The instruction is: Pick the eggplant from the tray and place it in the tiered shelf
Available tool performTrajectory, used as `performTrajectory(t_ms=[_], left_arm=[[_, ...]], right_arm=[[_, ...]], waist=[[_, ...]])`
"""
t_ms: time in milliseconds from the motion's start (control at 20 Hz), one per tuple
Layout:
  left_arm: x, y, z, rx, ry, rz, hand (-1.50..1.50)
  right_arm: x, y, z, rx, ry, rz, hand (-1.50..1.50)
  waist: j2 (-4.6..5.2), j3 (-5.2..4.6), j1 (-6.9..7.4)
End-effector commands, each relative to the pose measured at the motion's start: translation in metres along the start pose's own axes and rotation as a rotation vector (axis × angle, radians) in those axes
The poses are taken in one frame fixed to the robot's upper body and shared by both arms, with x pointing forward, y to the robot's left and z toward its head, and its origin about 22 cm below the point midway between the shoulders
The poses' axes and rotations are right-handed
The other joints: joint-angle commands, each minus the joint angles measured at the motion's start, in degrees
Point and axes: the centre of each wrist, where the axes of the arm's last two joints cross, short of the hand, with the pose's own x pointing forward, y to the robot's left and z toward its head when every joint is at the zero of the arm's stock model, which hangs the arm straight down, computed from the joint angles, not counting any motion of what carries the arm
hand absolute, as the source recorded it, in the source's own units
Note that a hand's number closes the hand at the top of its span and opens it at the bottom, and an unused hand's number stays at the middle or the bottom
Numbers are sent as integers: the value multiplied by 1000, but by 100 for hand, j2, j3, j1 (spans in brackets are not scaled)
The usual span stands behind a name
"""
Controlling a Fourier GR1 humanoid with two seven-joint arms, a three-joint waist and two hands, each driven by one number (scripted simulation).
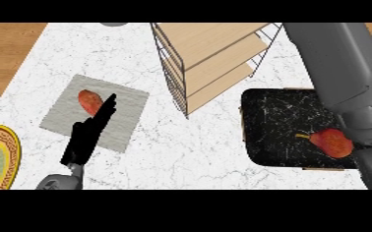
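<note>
We saw the eggplant (333,142) lying near the right edge of the black tray (280,123), our right hand hidden. Our left hand (91,130), fingers straight, held nothing over the grey mat (123,110).

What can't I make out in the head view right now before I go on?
- Right robot hand: out of view past the right edge, beyond its forearm.
- Eggplant on the black tray: right end hidden by that forearm.
- Red item on the grey mat: lower part covered by the left robot hand.
- Yellow plate: cut off by the left edge.
</note>
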Motion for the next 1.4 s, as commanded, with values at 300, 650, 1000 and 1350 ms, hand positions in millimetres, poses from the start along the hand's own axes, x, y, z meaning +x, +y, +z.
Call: performTrajectory(t_ms=[300, 650, 1000, 1350], left_arm=[[-2, 5, 4, -17, -13, -1, 0], [2, -2, -1, -38, -9, -12, 0], [-6, 8, 4, -29, -18, -15, 0], [-7, -14, 2, 5, 24, 15, 0]], right_arm=[[-7, 75, -5, 219, 84, -396, 150], [-5, 80, -10, 226, 138, -852, -150], [-18, 48, -16, -109, 162, -1002, -150], [-108, 3, 10, -428, 272, -994, -150]], waist=[[131, 17, 173], [124, 11, 175], [99, 2, 127], [63, 9, -88]])
